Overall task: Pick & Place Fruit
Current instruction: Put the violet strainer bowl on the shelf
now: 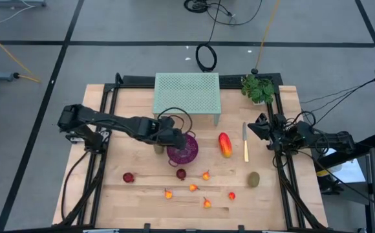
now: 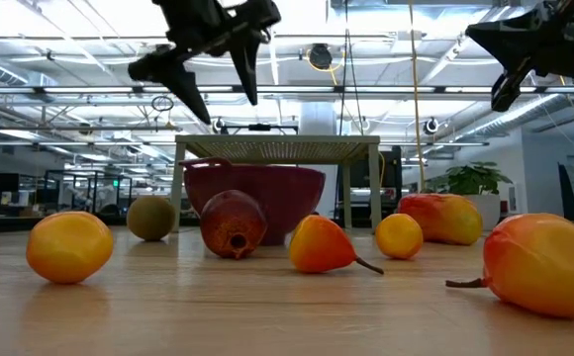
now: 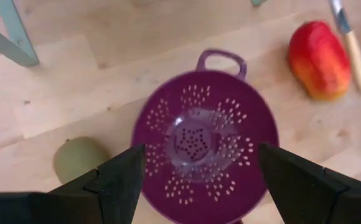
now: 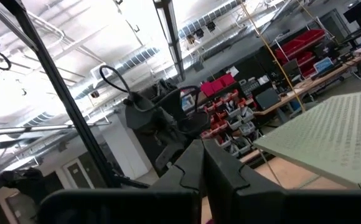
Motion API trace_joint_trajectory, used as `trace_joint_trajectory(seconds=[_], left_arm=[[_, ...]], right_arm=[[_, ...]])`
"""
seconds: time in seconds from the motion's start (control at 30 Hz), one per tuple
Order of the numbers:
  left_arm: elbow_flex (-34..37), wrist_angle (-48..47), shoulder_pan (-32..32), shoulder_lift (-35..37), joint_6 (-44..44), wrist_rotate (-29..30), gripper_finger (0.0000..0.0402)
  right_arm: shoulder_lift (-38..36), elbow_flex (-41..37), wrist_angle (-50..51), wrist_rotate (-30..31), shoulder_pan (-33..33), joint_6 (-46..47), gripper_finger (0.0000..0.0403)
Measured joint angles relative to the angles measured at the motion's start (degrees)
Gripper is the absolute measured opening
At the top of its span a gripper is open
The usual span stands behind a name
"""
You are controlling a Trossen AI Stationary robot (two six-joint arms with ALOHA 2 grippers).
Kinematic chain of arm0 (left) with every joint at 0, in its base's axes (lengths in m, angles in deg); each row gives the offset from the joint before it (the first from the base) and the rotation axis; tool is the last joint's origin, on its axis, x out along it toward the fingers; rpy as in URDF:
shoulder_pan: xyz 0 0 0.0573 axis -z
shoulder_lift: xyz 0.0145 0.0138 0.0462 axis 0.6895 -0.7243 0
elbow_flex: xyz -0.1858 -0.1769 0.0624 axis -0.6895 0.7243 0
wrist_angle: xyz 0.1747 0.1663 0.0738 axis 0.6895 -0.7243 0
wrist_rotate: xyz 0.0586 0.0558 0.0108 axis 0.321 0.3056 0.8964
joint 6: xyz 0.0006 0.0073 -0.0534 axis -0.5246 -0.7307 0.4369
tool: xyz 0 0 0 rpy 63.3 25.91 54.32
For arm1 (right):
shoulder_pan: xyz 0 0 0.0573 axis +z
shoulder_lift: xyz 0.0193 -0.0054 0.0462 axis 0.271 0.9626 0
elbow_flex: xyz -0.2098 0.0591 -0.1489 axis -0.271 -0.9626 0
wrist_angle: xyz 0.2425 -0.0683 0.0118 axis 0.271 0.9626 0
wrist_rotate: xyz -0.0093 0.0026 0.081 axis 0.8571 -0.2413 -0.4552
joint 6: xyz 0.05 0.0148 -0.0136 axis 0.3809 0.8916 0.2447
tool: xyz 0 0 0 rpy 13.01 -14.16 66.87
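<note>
The fruit lies spread over the wooden table. A red-orange oblong (image 1: 225,144) lies right of the purple bowl (image 1: 186,153). One brown-green oval (image 3: 78,158) sits just left of the bowl, another (image 1: 254,178) at the near right. Two dark red balls (image 1: 128,177) (image 1: 181,173) and several tiny orange-red fruits (image 1: 193,188) lie along the near side. My left gripper (image 3: 200,155) hangs open above the bowl, pointing steeply down and holding nothing; the bowl holds no fruit. My right gripper (image 4: 202,149) is shut and raised at the table's right edge (image 1: 260,124).
A yellow-handled knife (image 1: 245,144) lies right of the oblong fruit. A pale green perforated stand (image 1: 187,94) occupies the far middle, with a small plant (image 1: 258,87) to its right. Bare wood shows at the near left and the far left.
</note>
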Motion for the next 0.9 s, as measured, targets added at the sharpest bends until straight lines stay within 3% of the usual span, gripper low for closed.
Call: trace_joint_trajectory(seconds=[0.5,0.9], left_arm=[[0.22,-6.19,-3.85,-4.68,-4.30,-3.03,0.0310],[0.22,-6.00,-4.67,-10.06,-8.74,-6.97,0.0310]], right_arm=[[-0.02,0.01,1.62,0.00,0.00,0.00,0.0004],[-0.01,0.02,1.64,0.00,0.00,0.00,0.0004]])
